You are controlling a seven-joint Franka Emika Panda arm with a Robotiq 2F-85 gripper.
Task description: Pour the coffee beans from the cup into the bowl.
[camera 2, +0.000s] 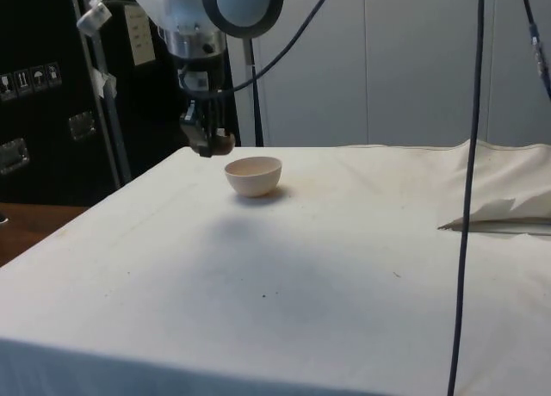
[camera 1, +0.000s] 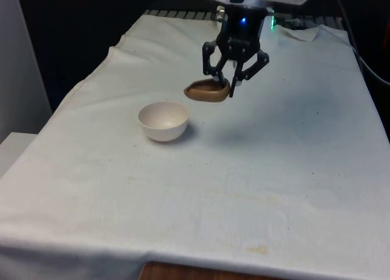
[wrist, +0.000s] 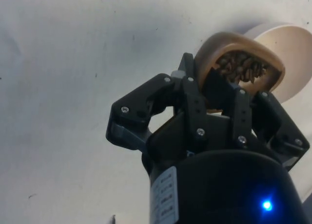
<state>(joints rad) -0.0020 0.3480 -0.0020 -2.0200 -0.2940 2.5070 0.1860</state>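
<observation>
Above the desk (camera 1: 286, 146), we see the tool (camera 1: 226, 82) clamped on the tilted brown cup (camera 1: 208, 91) of coffee beans (wrist: 242, 69), the white bowl (camera 1: 163, 120) just toward the front view's left.

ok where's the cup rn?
The brown cup is held in the air by the gripper, tilted, just to the front view's right of the white bowl; the coffee beans are inside it.

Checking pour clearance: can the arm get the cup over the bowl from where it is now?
Probably yes. The gripper holds the brown cup by its rim, lifted off the cloth, beans inside. The white bowl sits close by toward the front view's left, with nothing between them.
</observation>
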